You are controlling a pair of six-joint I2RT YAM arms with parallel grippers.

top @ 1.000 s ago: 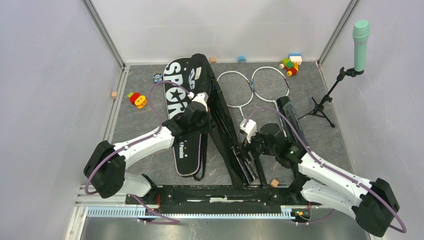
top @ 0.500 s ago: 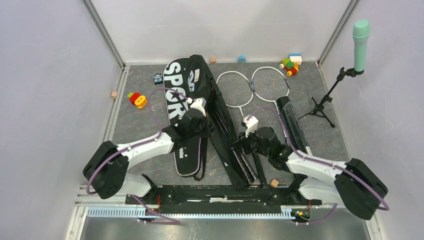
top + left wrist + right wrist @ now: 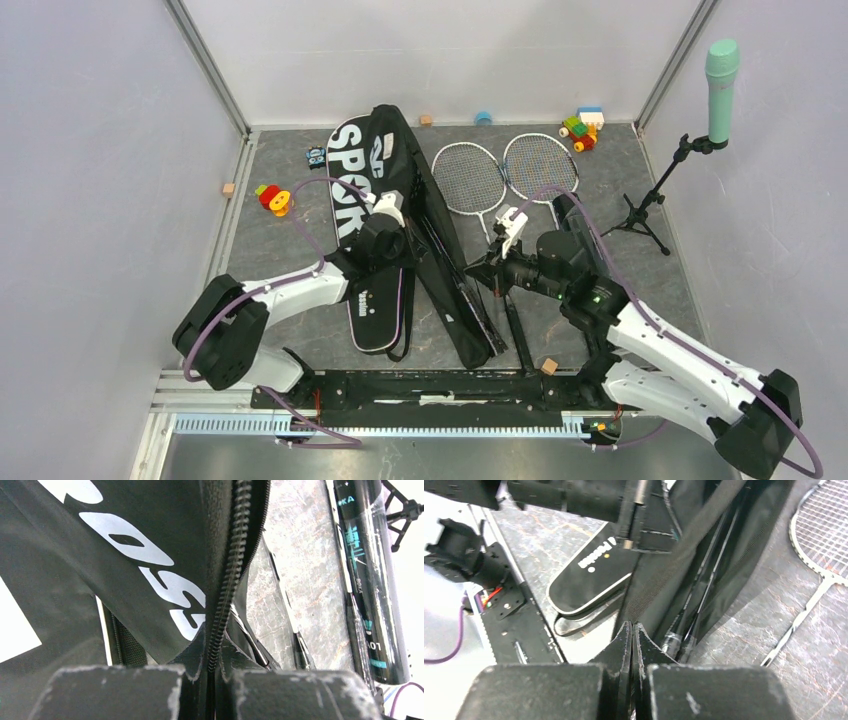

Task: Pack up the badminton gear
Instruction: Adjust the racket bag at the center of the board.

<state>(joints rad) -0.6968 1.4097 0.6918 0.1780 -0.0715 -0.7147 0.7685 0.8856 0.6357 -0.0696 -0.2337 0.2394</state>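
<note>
Centre of frame: left gripper (image 3: 210, 680) pinches black fabric racket bag (image 3: 445, 285) at its open edge, right gripper shut and empty above the bag | upper centre: thin stringed rackets (image 3: 470, 178) and long black tube (image 3: 367, 580) not yet packed.

Bag (image 3: 350, 195), upper left: black, white "SPORT" lettering. Second bag (image 3: 445, 270), centre: black, white letters. Rackets (image 3: 470, 177): white strings. Tube (image 3: 367, 580): black, teal print. Microphone (image 3: 722, 70): mint-green. My arms (image 3: 300, 290): white, purple cables (image 3: 315, 215).
</note>
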